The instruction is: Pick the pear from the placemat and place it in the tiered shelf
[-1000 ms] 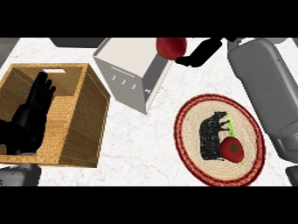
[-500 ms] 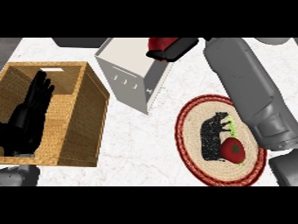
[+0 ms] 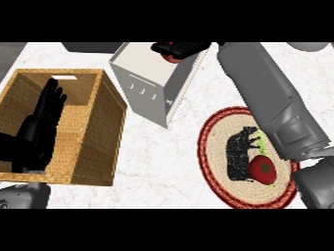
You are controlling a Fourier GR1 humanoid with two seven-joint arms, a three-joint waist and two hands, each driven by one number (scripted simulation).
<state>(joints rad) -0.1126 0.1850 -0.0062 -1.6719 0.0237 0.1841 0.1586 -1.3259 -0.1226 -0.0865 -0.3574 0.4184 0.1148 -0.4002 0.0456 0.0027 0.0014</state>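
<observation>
White shelf [image 3: 155, 78], one unit, stands on the counter [image 3: 162, 162]. Right hand [image 3: 187, 48] curls around one red pear [image 3: 172, 57] above its top. Left hand [image 3: 35, 130] rests spread over one wicker basket [image 3: 101, 142]. One round placemat [image 3: 220, 147] carries one red fruit [image 3: 262, 169].

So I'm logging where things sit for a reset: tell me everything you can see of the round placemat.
The placemat is a round woven mat lying flat on the white marbled counter at the view's right. It has a dark red outer ring and a cream, ribbed inside. A black shape and a red fruit with green bits lie on it. The right forearm crosses above its upper right edge and hides part of the rim.
</observation>
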